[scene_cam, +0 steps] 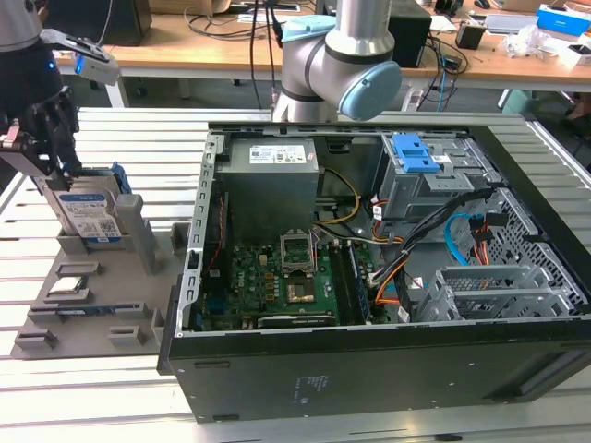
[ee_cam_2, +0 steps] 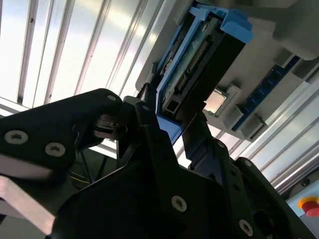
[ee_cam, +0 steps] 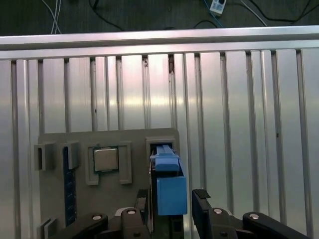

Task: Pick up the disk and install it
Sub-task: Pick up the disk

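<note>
Here the disk (scene_cam: 90, 217) stands on edge in a slot at the far corner of the grey holder (scene_cam: 97, 300), on the exterior view's left. The holder lies beside the open computer case (scene_cam: 369, 369). The gripper (scene_cam: 55, 161) straddles the disk's blue-railed top with its jaws apart. In the first wrist view a thin gap seems to show beside one jaw. A square chip (ee_cam: 105, 159) sits in a neighbouring pocket.
</note>
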`<state>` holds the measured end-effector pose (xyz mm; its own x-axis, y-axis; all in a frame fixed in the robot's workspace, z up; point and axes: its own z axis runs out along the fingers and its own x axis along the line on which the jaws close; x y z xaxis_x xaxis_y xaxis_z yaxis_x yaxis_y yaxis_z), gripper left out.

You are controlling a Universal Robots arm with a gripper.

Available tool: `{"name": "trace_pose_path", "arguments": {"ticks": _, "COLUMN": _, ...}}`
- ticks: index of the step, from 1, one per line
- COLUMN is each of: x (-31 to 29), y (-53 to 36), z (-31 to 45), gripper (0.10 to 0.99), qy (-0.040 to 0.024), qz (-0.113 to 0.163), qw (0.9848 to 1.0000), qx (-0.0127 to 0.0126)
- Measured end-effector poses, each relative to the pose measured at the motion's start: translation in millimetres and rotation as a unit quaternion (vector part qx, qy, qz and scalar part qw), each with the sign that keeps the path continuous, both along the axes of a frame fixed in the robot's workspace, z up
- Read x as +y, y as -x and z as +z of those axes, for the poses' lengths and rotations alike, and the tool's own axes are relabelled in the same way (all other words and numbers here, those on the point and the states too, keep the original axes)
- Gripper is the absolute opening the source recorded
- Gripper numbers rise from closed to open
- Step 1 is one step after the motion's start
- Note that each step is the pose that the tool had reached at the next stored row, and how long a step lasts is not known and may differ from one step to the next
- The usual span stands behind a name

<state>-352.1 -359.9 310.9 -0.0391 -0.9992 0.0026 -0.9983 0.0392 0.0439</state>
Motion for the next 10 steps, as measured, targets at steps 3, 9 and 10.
{"name": "trace_pose_path", "arguments": {"ticks": 3, "x": -0.1, "y": -0.7, "z": -6.5, "gripper": 0.482, "qy": 0.0003, "qz": 0.001, "qw": 1.0000, "qx": 0.0001}}
{"name": "trace_pose_path", "arguments": {"ticks": 9, "x": 0.0, "y": -2.4, "z": -21.4, "gripper": 0.482, "qy": 0.0004, "qz": 0.002, "qw": 1.0000, "qx": 0.0001}}
{"name": "trace_pose_path", "arguments": {"ticks": 10, "x": 0.0, "y": -2.5, "z": -22.4, "gripper": 0.482, "qy": 0.0005, "qz": 0.002, "qw": 1.0000, "qx": 0.0001}}
